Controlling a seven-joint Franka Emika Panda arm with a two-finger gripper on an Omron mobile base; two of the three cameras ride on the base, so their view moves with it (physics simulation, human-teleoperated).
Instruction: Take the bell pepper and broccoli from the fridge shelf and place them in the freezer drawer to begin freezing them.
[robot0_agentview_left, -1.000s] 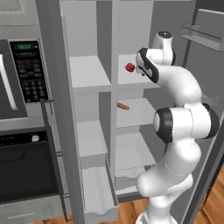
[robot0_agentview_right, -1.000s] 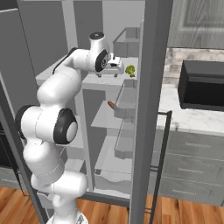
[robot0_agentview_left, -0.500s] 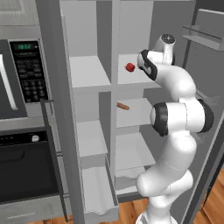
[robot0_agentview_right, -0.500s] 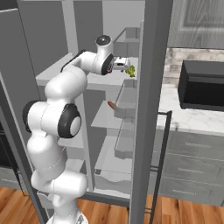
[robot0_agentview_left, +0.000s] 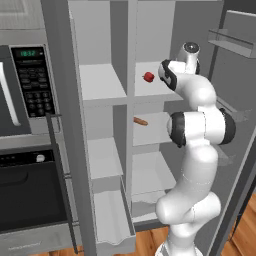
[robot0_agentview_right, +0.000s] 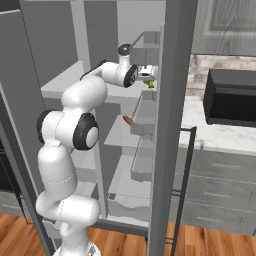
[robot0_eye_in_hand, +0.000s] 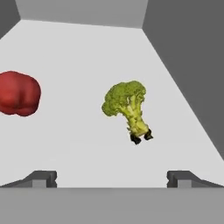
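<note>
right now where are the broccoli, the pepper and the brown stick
broccoli (robot0_eye_in_hand: 126, 103), hand view, on its green head
pepper (robot0_eye_in_hand: 18, 94), hand view, middle of its red body
brown stick (robot0_agentview_left: 140, 121), left base view, at its middle

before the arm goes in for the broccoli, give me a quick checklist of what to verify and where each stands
1. Gripper jaws open: ok, both fingertips stand wide apart at the bottom of the hand view.
2. Broccoli between the fingers' line: ok, roughly centred ahead of the gripper, lying on the fridge shelf.
3. Bell pepper out of the way: ok, apart from the broccoli, off to one side.
4. Nothing held already: ok, no item between the fingertips.
5. Freezer drawer open to receive: ok, pulled out at the bottom of the narrow column.
6. Depth left to the broccoli: cannot tell.
</note>
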